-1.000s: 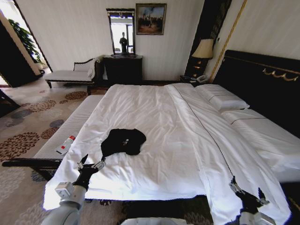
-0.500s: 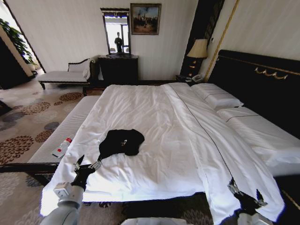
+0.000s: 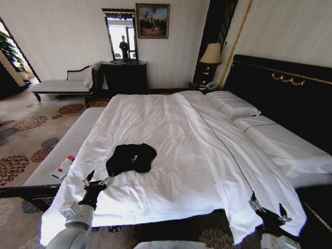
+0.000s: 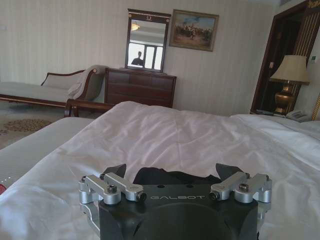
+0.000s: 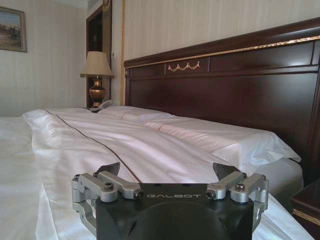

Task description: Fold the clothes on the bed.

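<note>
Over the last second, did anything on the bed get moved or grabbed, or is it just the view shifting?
Just the view: the whole scene slid leftward, so the camera turned, not the objects. The black T-shirt lies crumpled in the same spot on the bed, untouched. The left claw hangs open just short of it, and the right claw is open by the bed's near right corner. Nothing was taken hold of or released.

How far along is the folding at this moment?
Nothing folded yet: the black T-shirt lies crumpled on the bed. The left pincer, open, sits at the foot edge just short of the shirt. The right pincer hangs open by the near right corner. Grasping, spreading and folding all remain.
</note>
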Available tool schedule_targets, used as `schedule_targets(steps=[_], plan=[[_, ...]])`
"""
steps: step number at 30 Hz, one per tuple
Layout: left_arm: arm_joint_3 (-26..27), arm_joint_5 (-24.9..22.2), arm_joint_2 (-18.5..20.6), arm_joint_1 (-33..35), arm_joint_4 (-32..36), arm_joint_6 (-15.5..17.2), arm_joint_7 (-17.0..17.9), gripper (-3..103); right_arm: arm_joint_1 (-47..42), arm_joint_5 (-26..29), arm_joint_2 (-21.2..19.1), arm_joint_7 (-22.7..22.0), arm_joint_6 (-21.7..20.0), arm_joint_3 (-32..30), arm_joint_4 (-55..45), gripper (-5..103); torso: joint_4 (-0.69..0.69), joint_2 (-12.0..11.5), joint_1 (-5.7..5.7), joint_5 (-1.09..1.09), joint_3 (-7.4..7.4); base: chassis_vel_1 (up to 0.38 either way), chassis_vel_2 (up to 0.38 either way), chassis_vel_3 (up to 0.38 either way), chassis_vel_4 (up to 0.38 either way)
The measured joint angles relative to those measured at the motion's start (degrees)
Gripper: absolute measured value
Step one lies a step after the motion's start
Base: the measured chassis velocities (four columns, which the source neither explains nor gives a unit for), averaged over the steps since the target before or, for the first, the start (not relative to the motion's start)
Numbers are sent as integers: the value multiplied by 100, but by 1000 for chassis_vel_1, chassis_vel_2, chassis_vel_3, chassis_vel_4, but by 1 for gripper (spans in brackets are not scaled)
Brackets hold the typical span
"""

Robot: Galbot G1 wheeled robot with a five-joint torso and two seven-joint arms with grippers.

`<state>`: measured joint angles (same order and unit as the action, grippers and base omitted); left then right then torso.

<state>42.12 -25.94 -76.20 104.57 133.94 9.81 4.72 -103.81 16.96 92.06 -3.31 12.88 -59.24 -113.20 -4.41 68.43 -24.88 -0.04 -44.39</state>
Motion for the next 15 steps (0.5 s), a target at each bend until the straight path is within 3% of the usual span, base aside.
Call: schedule_targets(steps=[15], plan=[[-27,8,-26,23,10,-11,-6,100,-62,-129,7,-13,0,44,-69,100,-1,0,0,0,0,36,35,-34,-39]])
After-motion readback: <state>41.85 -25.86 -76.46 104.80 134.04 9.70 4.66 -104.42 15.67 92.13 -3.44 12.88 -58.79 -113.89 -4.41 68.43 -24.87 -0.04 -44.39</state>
